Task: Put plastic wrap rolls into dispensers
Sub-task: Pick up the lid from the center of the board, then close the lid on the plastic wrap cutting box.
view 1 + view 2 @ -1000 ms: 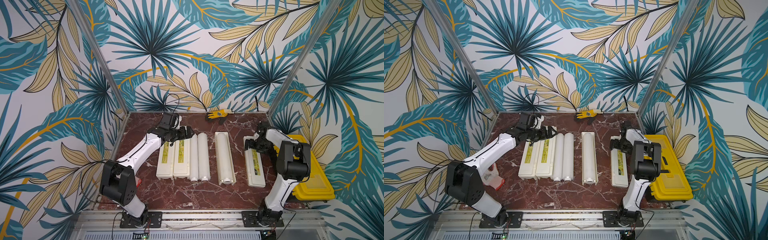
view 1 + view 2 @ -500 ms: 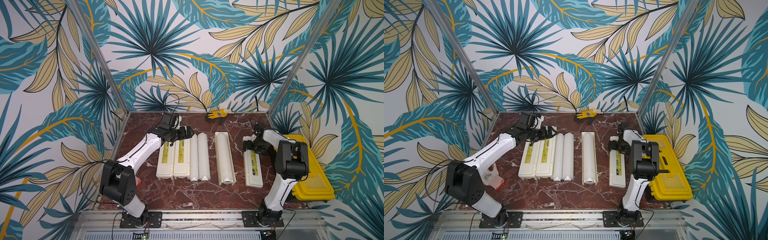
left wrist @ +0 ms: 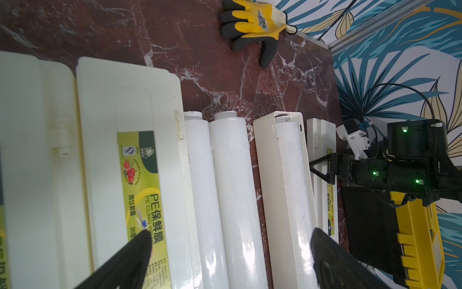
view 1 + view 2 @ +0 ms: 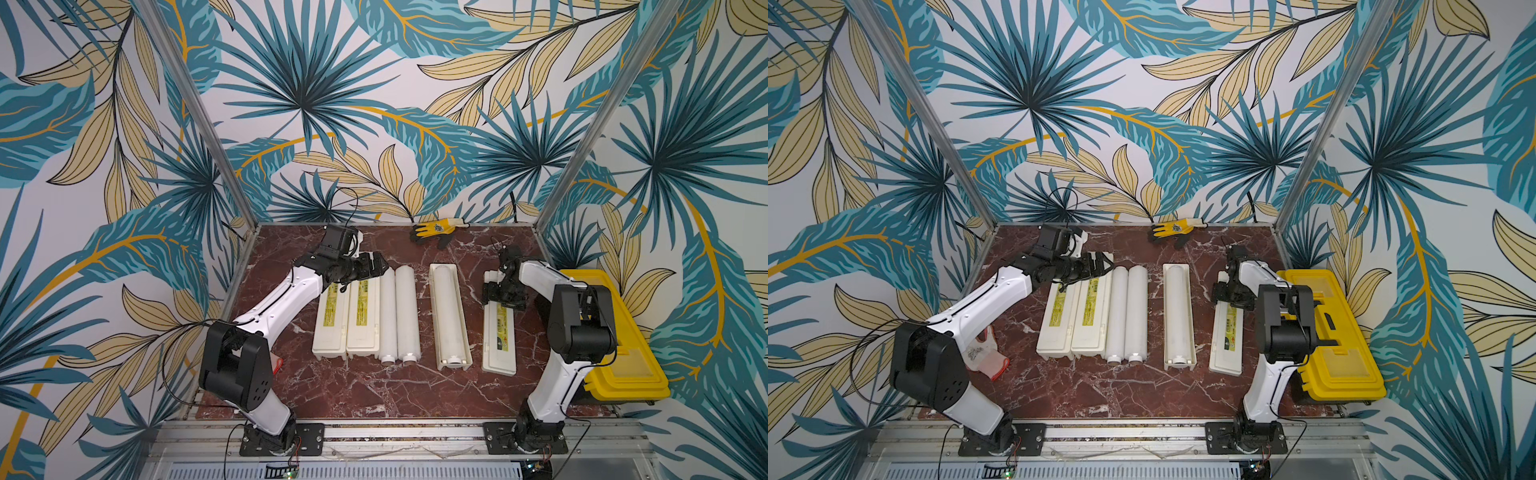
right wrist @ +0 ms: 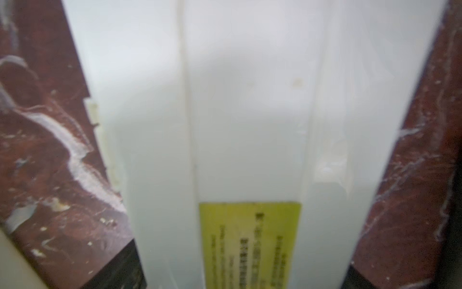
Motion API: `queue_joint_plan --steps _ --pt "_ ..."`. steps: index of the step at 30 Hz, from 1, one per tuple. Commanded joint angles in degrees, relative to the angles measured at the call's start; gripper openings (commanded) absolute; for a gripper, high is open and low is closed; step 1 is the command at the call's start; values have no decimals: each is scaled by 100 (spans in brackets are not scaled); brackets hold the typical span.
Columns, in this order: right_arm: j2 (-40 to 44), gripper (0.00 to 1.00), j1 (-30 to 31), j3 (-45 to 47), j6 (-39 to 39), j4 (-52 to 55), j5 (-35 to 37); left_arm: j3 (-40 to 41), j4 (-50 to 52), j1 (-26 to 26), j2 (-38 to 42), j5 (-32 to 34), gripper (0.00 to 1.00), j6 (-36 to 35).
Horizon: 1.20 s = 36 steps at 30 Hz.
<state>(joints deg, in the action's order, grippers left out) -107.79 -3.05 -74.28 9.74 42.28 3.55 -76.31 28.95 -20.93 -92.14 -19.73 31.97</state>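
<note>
Now | left arm (image 4: pixel 286 299) outstretched, left fingers (image 3: pixel 125 260) spread | right fingers (image 5: pixel 125 272) straddle dispenser (image 5: pixel 250 125), grasp unclear

On the bench (image 4: pixel 374 390), left to right: two closed dispensers (image 4: pixel 331 320) touching side by side, two loose rolls (image 4: pixel 387 316) tight against them, gap, open dispenser (image 4: pixel 454 366) with a roll (image 4: pixel 446 316) in it, gap, labelled piece (image 4: pixel 498 336), toolbox (image 4: pixel 623 365) at the right edge. Back glove (image 4: pixel 436 227) at rear centre, second glove (image 4: pixel 984 353) front-left.
</note>
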Motion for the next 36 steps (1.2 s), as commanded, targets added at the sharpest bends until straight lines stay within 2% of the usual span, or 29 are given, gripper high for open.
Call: queue_joint_plan --steps 1,8,11,17,28,36 --pt "792 79 15 23 69 199 -173 192 -24 37 171 -25 100 11" --pt "1443 76 25 -372 -76 876 -493 60 -26 38 58 -162 100 -6" --pt "1667 75 48 -583 -196 1233 -848 31 -28 34 39 -196 99 -15" --pt "1517 75 414 -995 -209 1763 -1356 -43 -28 -5 -82 -296 100 16" --pt "916 78 1647 -1399 780 1437 -644 -22 -21 -94 -113 -295 100 47" --pt "371 80 1910 -1780 983 1344 -416 142 -29 -95 -2 -243 99 38"
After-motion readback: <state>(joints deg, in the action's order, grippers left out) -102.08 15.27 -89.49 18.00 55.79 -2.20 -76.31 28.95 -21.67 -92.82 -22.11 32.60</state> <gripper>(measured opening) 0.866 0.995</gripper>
